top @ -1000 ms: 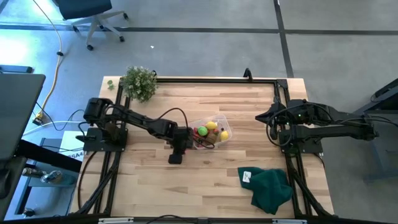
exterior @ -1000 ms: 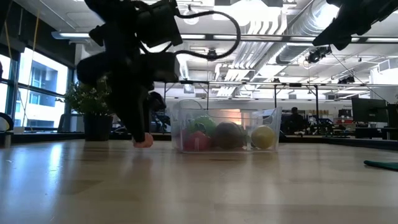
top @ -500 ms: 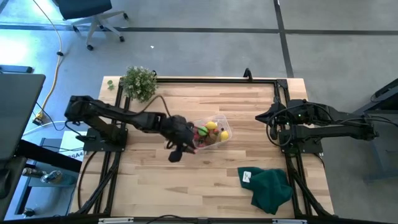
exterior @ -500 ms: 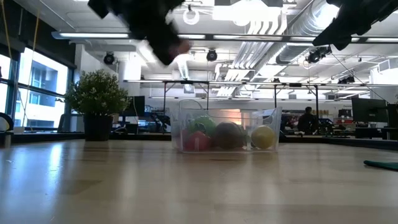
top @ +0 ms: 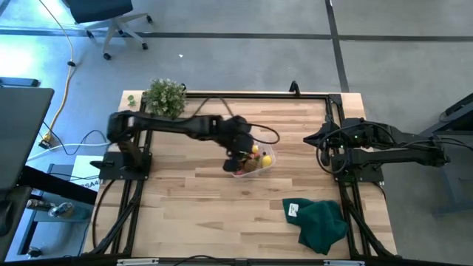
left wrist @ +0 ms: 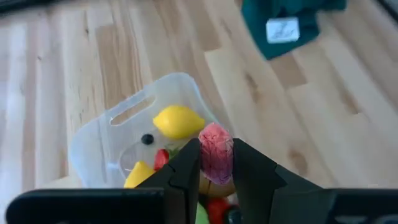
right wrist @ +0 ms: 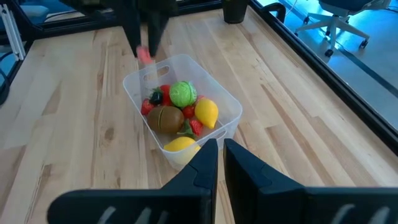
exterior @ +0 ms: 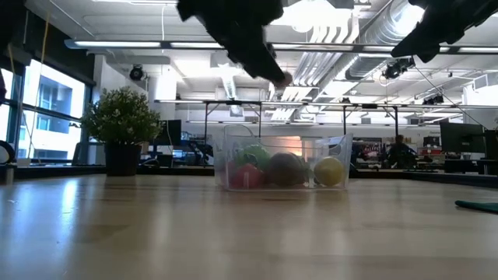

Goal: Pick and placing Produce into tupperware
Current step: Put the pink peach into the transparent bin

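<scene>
The clear tub stands mid-table and holds several toy pieces: a green one, a brown one, yellow ones and red ones. My left gripper hangs above the tub, shut on a small pink-red produce piece. The gripper and the piece also show in the low view and the right wrist view. My right gripper waits shut and empty toward the table's right edge. My left gripper pinches the pink-red piece by its two sides between its two fingers. The fingers come from above, slanting down. The piece is lifted clear, above the tub's open top.
A potted plant stands at the far left corner. A dark green cloth lies near the front right, and also shows in the left wrist view. Bare wood lies in front of the tub and to its left.
My left gripper, shut on the pink-red piece, has lifted it off the table beside the tub's left side. It has then carried it toward the table's right and far edges, to above the tub. The right arm has kept still.
</scene>
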